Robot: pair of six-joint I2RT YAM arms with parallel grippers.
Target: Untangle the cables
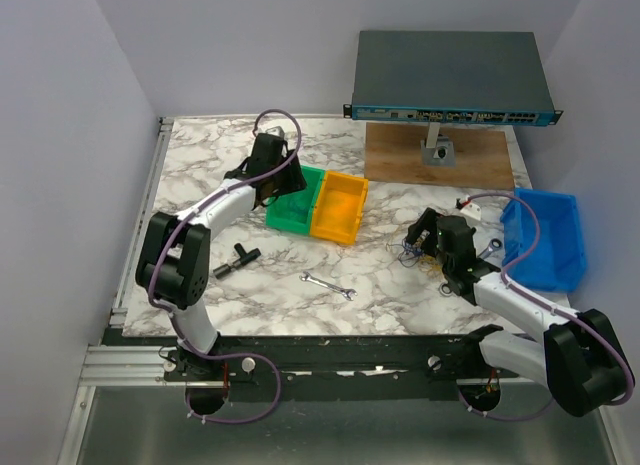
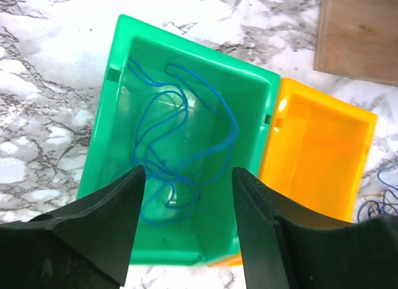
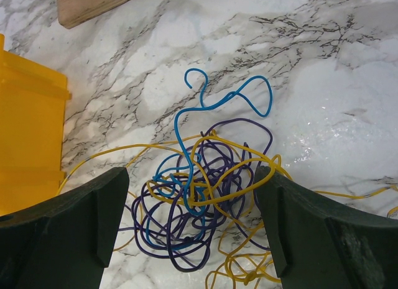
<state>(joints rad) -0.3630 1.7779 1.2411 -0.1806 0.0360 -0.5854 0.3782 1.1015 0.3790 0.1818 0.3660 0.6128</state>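
1. At about 10 o'clock from the middle of the marble-patterned table top (image 1: 200, 155), the left gripper (image 2: 188, 174) hangs over the green plastic bin (image 2: 102, 146). Its black fingers are spread, with nothing between them.
2. A single thin blue wire (image 2: 163, 168) lies in loose loops on that bin's floor, apart from the other cables. We judge this one strand already sorted out.
3. The orange-yellow plastic bin (image 2: 323, 158) touches the green one on its 3 o'clock side, and we see nothing in it.
4. The rest of the cables form a tangle of thin yellow, blue and dark purple wires (image 3: 193, 208). It sits on the marble at about 4 o'clock from the table's middle, well apart from both bins.
5. The right gripper (image 3: 191, 177) hovers over this tangle with its fingers spread wide to either side, pinching nothing. We cannot tell whether they touch the wires.
6. The step in hand, as we read it, is choosing the next strand to free. A blue strand (image 3: 177, 133) rises out of the knot toward 12 o'clock and ends in a small hook.
7. The next move calls for closing on that strand alone, clear of the yellow loops. Then it needs a slow pull toward 12 o'clock, so the knot loosens rather than drags along.
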